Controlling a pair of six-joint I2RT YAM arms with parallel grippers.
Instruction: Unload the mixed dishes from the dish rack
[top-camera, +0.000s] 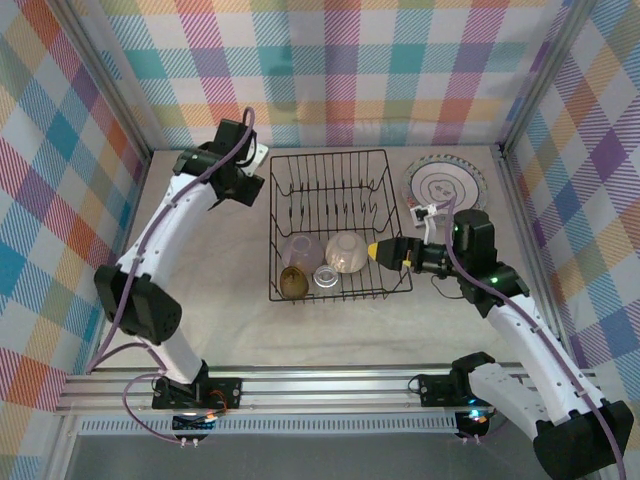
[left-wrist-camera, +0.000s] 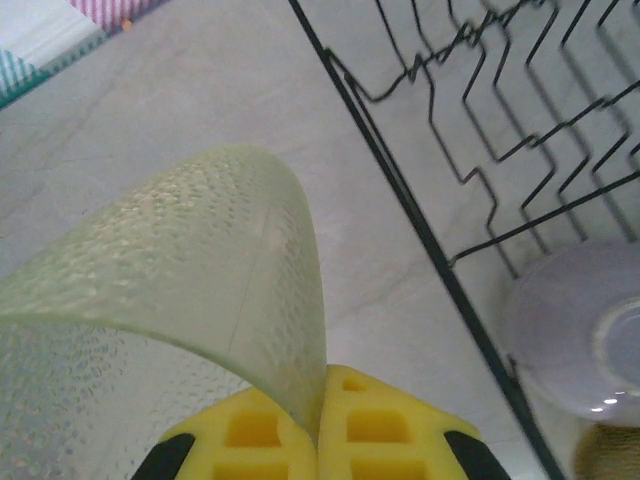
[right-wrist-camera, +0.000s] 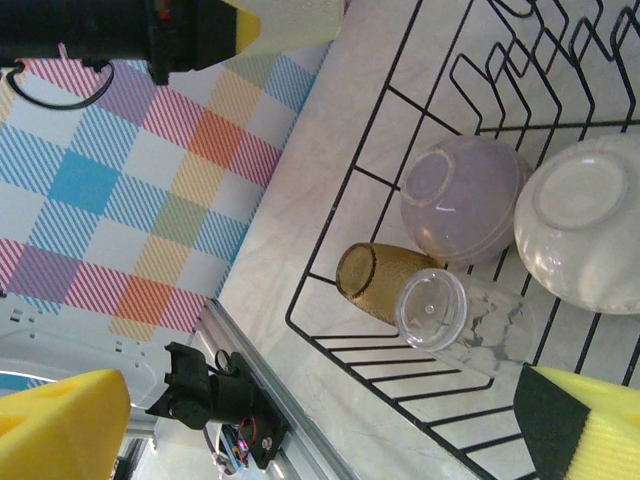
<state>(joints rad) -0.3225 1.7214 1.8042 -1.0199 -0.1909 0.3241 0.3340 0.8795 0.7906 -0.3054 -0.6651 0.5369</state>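
Left gripper (left-wrist-camera: 318, 438), lower centre, pinches the cup (left-wrist-camera: 200, 270) by its thin wall, likely light and slick; right gripper (right-wrist-camera: 320, 425) gapes at the rack (top-camera: 330, 153).

The rack (top-camera: 330, 200) sat on the desk (top-camera: 220, 270), holding the left bowl (top-camera: 303, 250) and right bowl (top-camera: 346, 252) side by side at its near end, the left cup (top-camera: 293, 282) and right cup (top-camera: 327, 277) just before them. A plate (top-camera: 446, 183) lay right of its far end, a third cup (left-wrist-camera: 180, 300) was in the left gripper.

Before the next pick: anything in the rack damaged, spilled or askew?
Nothing looks broken or spilled. No mismatch: the amber cup, the clear cup beside it, the lavender bowl and the cream bowl show their bases.
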